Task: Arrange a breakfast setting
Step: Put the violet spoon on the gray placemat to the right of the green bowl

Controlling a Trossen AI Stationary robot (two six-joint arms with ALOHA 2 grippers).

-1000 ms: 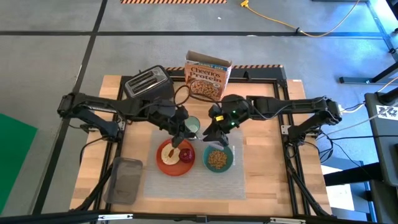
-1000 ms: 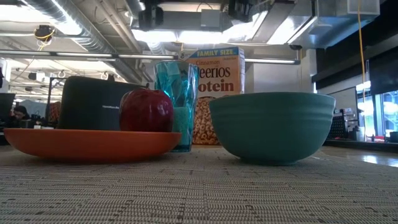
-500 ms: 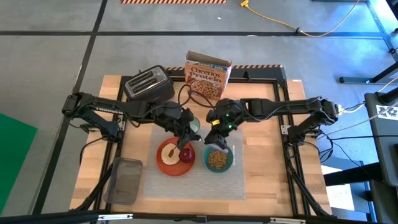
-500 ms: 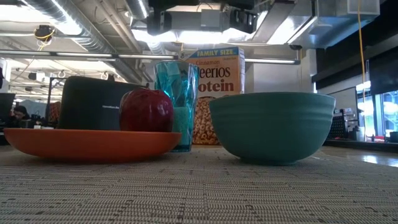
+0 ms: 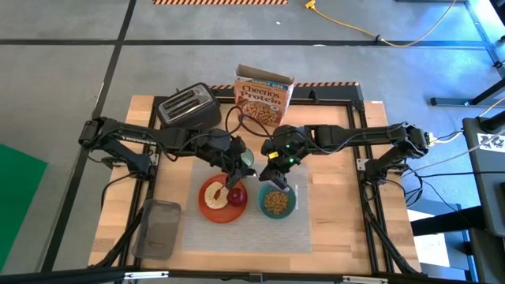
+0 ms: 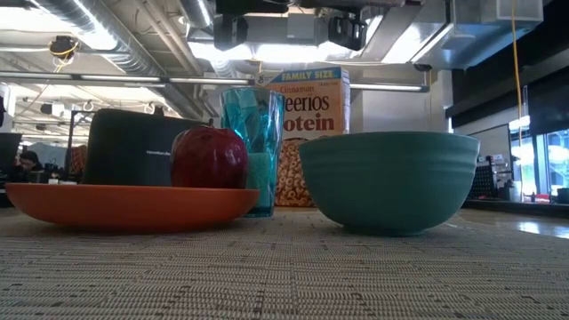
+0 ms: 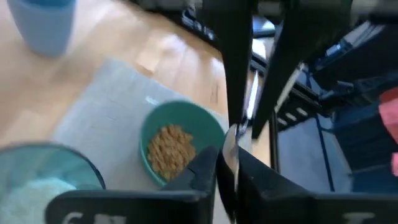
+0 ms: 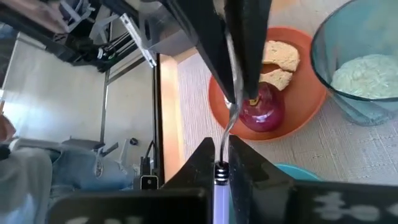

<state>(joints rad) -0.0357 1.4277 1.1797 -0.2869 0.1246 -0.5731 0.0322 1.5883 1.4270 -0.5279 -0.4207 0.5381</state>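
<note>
A metal spoon [image 8: 229, 121] hangs in the air between my two grippers, above the gap between plate and bowl. My left gripper [image 5: 235, 180] and my right gripper [image 5: 271, 178] are both shut on it. Below them, the orange plate [image 5: 211, 211] carries a toast slice [image 5: 213, 193] and a red apple [image 5: 237, 197]. The teal bowl [image 5: 276, 203], holding cereal, stands to its right. The green tumbler [image 5: 246, 160] stands behind the plate. All of these rest on the pale placemat [image 5: 245, 233]. My left gripper pinches one end of the spoon [image 7: 231, 144] between its two fingers, which slant down from the table's left. That end is lifted clear over the plate's right rim. My right gripper pinches the spoon's handle [image 8: 222, 167] at its neck end between its two fingers, coming from the table's right along the spoon. The thin neck [image 8: 231, 112] runs on to the left gripper's fingers [image 8: 249, 56].
A black toaster [image 5: 188, 106] and a cereal box [image 5: 264, 96] stand at the table's far side. A grey tray [image 5: 160, 229] lies at the near left. A small blue cup [image 7: 46, 25] stands on the bare wood beyond the mat.
My left gripper has gone a little toward the table's right and near edge, over the plate's right rim. My right arm has drawn in toward it. Plate, apple, tumbler and bowl have kept still.
</note>
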